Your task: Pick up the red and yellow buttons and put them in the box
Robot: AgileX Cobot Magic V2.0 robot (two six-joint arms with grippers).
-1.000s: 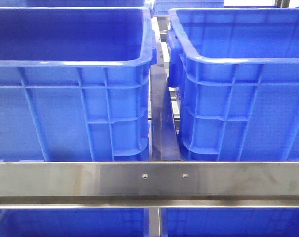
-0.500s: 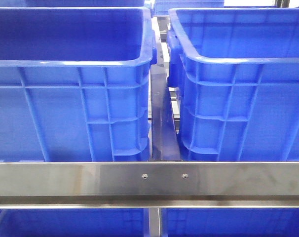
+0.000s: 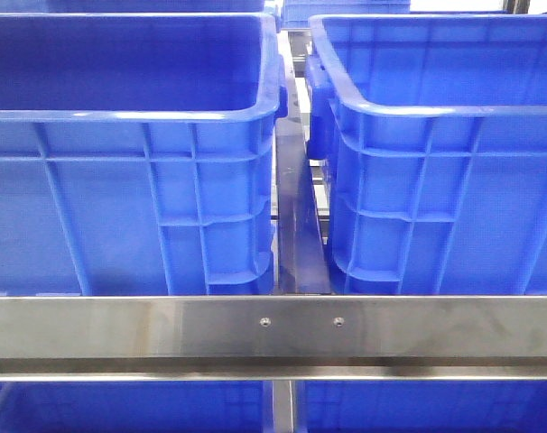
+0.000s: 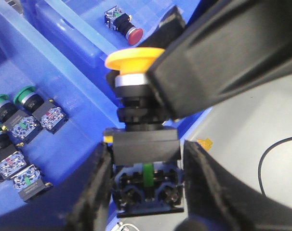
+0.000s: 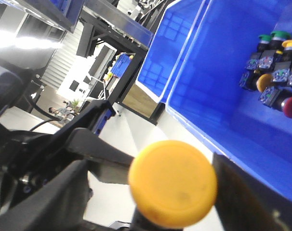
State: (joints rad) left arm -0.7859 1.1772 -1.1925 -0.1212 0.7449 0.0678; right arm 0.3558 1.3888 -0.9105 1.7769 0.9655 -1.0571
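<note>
The left tool [image 4: 146, 178] is clamped on the contact block of a yellow push button [image 4: 135, 57], its long axis running out from the fingers, cap farthest. The right tool [image 5: 151, 192] straddles the same yellow cap; whether it grips, I cannot tell. A red push button [image 4: 134, 33] lies beyond in a blue crate [image 4: 78, 33]. The front view shows neither arm.

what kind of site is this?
Likely a factory or warehouse sorting station: big blue crates on a steel rack, a bin of industrial push buttons, shelving behind.
</note>
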